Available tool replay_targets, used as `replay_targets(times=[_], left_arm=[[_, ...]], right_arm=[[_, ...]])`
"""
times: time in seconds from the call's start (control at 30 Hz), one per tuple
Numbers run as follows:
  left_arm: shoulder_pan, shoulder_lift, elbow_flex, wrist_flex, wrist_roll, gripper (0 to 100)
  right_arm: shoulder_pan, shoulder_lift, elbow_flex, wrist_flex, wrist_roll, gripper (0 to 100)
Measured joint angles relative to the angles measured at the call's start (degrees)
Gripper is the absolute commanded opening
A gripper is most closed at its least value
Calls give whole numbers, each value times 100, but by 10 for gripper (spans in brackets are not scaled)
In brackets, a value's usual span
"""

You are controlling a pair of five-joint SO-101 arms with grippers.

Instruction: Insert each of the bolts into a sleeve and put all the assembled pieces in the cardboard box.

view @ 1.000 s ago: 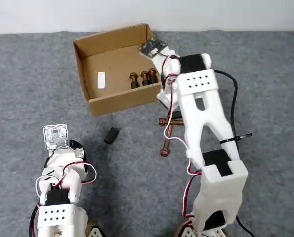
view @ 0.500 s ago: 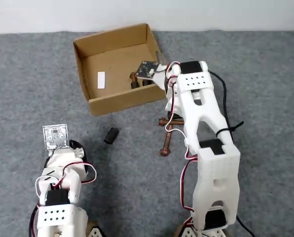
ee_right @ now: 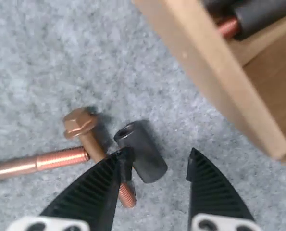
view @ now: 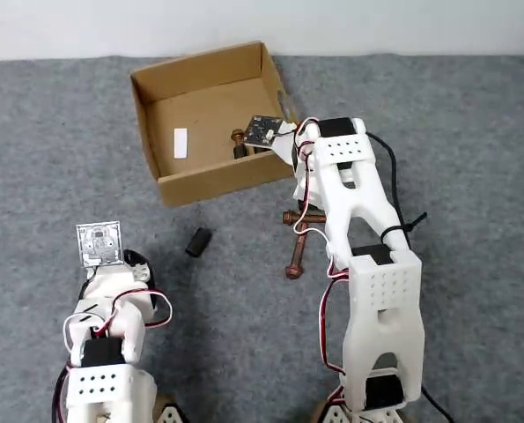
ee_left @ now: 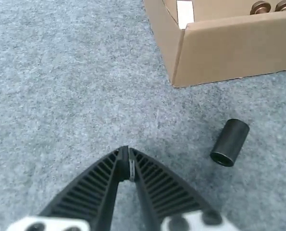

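Now careful with the right claw [ee_right: 159,156], spread wide over a sleeve [ee_right: 140,151] just beside a bolt [ee_right: 85,131], near the box [ee_right: 215,82]: may pinch both or roll it off. Ignore the left claw [ee_left: 128,161], pressed together.

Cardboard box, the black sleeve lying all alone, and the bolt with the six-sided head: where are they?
cardboard box [view: 217,182], high view, front outer wall.
sleeve [ee_left: 230,142], left wrist view, middle of its side.
bolt [ee_right: 79,121], right wrist view, hex head.
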State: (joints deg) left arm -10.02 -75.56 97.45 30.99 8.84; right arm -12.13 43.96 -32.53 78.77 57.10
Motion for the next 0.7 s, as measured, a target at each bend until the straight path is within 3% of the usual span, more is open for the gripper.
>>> replay_targets(times=[0.2,0.43,0.7], left_arm=[[0,0,0,0,0,5],[0,0,0,0,0,5],[0,0,0,0,0,5]], right_arm=[[9,176,-123,0,0,92],[9,211,-88,325,0,162],[26,360,-123,536,0,162]])
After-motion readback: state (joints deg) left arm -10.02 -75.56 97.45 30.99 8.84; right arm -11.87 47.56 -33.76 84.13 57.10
